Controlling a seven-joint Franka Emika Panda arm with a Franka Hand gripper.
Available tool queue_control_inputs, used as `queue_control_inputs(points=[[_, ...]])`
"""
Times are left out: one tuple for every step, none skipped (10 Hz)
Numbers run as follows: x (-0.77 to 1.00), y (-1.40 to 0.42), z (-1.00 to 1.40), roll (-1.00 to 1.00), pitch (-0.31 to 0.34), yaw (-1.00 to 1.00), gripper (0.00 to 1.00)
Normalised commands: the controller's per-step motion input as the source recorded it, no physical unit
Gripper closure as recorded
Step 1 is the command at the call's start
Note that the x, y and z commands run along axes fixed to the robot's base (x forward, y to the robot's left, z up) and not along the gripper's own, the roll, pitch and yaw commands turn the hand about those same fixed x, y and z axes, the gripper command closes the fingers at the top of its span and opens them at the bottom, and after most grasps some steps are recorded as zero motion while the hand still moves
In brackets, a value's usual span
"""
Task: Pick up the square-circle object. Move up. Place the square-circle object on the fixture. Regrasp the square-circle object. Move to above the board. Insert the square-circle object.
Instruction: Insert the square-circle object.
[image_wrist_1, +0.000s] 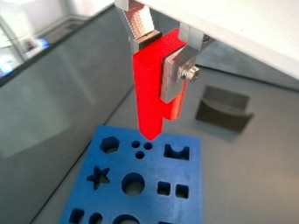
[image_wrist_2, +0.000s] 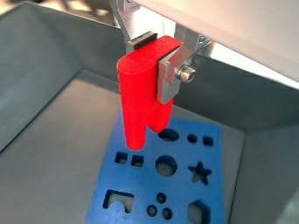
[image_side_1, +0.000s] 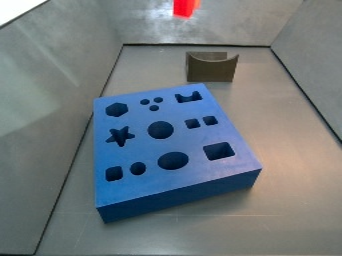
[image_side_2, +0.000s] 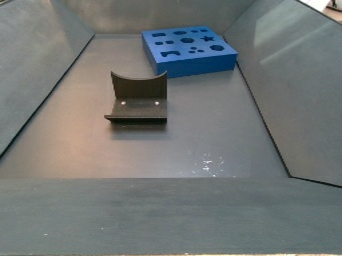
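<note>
My gripper (image_wrist_1: 162, 52) is shut on the square-circle object (image_wrist_1: 149, 92), a red-orange peg that hangs straight down between the silver fingers, also in the wrist view (image_wrist_2: 142, 92). It hangs high above the board (image_wrist_1: 140, 179), a thick blue slab with cut-out holes, seen in both wrist views (image_wrist_2: 170, 179) and both side views (image_side_1: 167, 150) (image_side_2: 190, 50). In a side view only the peg's lower tip (image_side_1: 185, 8) shows at the upper edge; the gripper itself is out of that view. The fixture (image_side_1: 211, 66), a dark block with a curved notch, stands empty beyond the board.
Grey bin walls (image_side_1: 60, 60) rise around the floor on all sides. The fixture also shows in a wrist view (image_wrist_1: 225, 107) and a side view (image_side_2: 138, 98), apart from the board.
</note>
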Motion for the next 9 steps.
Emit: queue_control_inputs(points=[[0.00, 0.00, -0.61, 0.00, 0.000, -1.00, 1.00], [0.00, 0.00, -0.61, 0.00, 0.000, -1.00, 1.00], [-0.23, -0.39, -0.57, 0.01, 0.000, -0.61, 1.00], [-0.51, -0.71, -0.52, 0.04, 0.014, -0.19, 1.00], [-0.56, -0.75, -0.49, 0.04, 0.026, -0.12, 1.00], [-0.42, -0.58, -0.52, 0.00, 0.000, -0.35, 1.00], [0.00, -0.24, -0.49, 0.00, -0.093, -0.91, 1.00], [0.00, -0.17, -0.49, 0.00, -0.086, -0.96, 1.00], [0.00, -0.14, -0.49, 0.00, -0.080, -0.97, 1.00]])
